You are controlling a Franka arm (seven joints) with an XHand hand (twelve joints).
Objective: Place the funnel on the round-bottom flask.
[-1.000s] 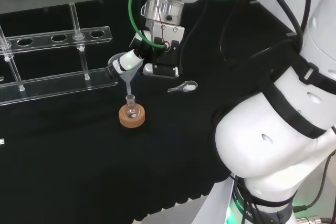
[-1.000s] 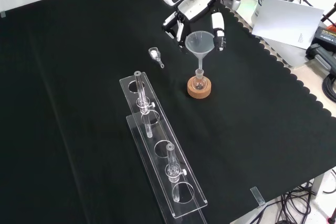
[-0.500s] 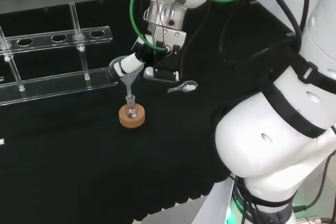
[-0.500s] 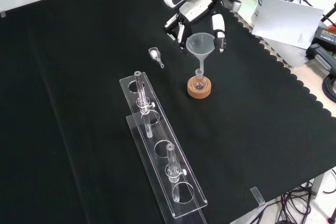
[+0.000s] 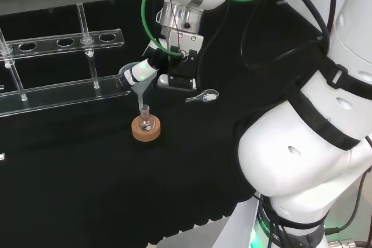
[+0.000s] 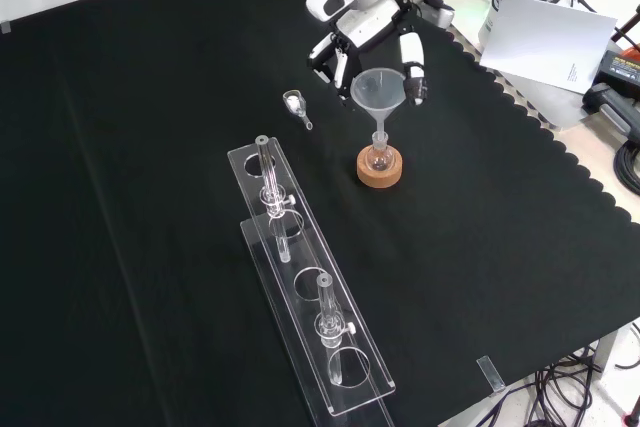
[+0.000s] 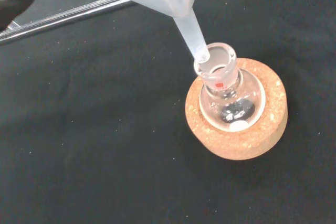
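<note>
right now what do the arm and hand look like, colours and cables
The arm is made of big rounded white links with black bands at the joints. Black cables and a green cable loop down to a silver metal wrist section. The hand has a black frame with white fingers and black fingertips.

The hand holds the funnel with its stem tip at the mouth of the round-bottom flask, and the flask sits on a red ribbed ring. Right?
Not quite. The stand under the round-bottom flask is a cork ring, not a red ribbed one, as the wrist view shows. The rest holds: the hand holds the funnel, stem tip at the flask's mouth.
</note>
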